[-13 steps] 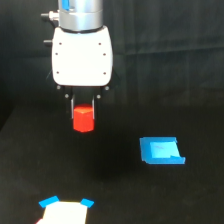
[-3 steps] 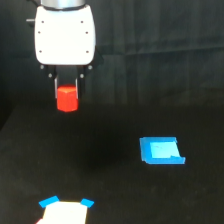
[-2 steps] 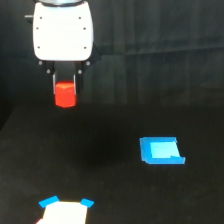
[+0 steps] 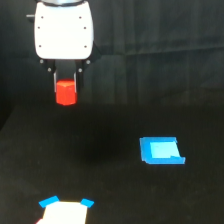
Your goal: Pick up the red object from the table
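Nearest the camera, at the bottom edge of the exterior view, sits a white card [image 4: 64, 214] with bright blue corners; its lower part is cut off by the frame and no writing can be read on it. It lies on the table [image 4: 110, 195] — a flat, matte black surface, plain and wide, with nothing printed on it.

Farther back, toward the exterior view's right, a flat blue piece [image 4: 161, 150] rests on the table. It is roughly rectangular, with a paler blue middle and a darker rim along its left and lower edges. It looks smooth and plastic-like, though the picture is too soft to be sure.

Farthest and highest, toward the exterior view's left, hangs the arm's white housing [image 4: 63, 30], a rounded glossy box with small dark screws at its corners. It bears no readable label. The arm points straight down. Below the housing, the gripper [image 4: 65, 87] has its two dark fingers closed on the red block [image 4: 65, 92] — a small, bright red-orange, short stubby piece. The block is gripped at its upper sides, its lower half showing below the fingers. It hangs in the air, well above the table and well apart from the blue piece.
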